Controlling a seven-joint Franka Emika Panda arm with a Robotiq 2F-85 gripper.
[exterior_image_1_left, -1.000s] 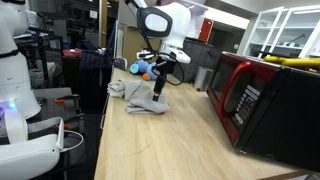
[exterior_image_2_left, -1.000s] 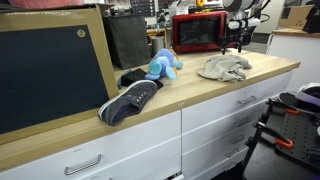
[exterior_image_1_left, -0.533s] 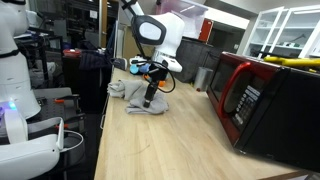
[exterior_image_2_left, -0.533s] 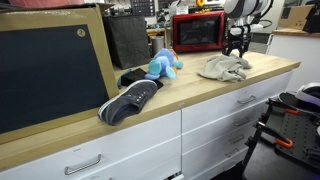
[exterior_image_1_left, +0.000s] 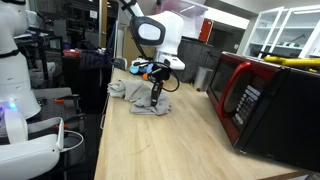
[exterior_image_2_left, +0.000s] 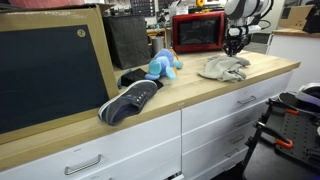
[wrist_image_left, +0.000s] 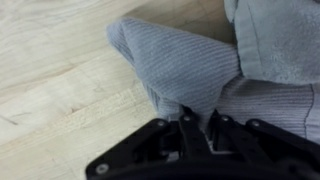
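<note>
Pale wooden countertop (exterior_image_1_left: 160, 140) ran the length of a cluttered lab, with a red microwave (exterior_image_1_left: 265, 100) at one side and a blue plush toy (exterior_image_2_left: 163, 65) and a dark shoe (exterior_image_2_left: 130, 100) further along. Near the microwave end lay a grey cloth (exterior_image_1_left: 145, 100), crumpled in a low heap on the wood. The robot's gripper (exterior_image_1_left: 153, 100) stood upright over it, and in the wrist view its fingertips (wrist_image_left: 186, 122) were drawn together on a raised fold of the fabric – a pinch, as far as I could judge. So the grasp looked made, while the lifting was not yet done – the cloth (exterior_image_2_left: 225, 68) rested on the counter in both exterior views. It spread wider than it stood tall, with no clear long axis. In the wrist view one rounded lobe (wrist_image_left: 175, 60) pointed away from the fingers, toward bare wood.
</note>
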